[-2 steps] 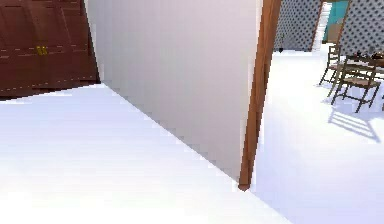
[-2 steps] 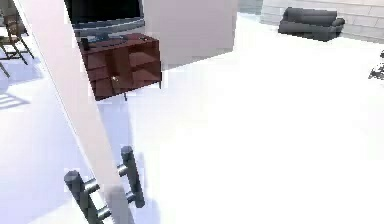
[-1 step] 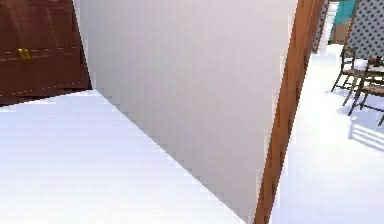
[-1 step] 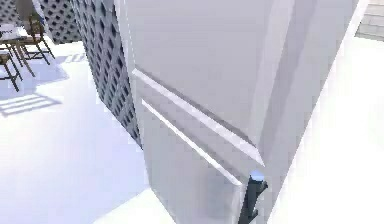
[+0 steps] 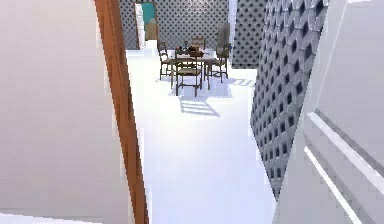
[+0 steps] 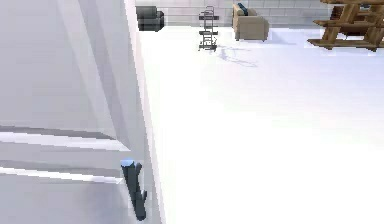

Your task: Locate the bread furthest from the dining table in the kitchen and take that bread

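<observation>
A dining table (image 5: 192,60) with small items on top stands far ahead across the white floor in the forward view. Several dark wooden chairs (image 5: 186,73) are set around it. Whether any of the items on it is bread cannot be told at this distance.
A brown door frame (image 5: 122,110) rises close on the forward view's left and a white door (image 5: 340,140) on its right, beside a lattice-patterned wall (image 5: 285,80). In the arm side view a white door (image 6: 70,100) with a dark handle (image 6: 133,190) stands near; a wire cart (image 6: 208,28), armchair (image 6: 249,22), dark sofa (image 6: 150,17) and wooden furniture (image 6: 350,25) lie far off.
</observation>
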### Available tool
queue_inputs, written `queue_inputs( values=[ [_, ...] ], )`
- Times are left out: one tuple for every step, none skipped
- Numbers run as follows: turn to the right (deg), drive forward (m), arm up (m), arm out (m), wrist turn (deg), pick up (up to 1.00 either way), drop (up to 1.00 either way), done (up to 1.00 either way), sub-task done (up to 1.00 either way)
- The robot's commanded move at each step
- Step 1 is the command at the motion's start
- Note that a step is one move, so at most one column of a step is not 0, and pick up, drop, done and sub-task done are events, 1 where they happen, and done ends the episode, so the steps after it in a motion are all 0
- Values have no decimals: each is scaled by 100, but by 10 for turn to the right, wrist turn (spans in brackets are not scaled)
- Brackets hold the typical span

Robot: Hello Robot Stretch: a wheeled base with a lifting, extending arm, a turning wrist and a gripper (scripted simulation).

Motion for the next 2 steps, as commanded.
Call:
queue_inputs(
  values=[
    [60,0,0,0,0,0,0,0,0],
    [0,100,0,0,0,0,0,0,0]
  ],
)
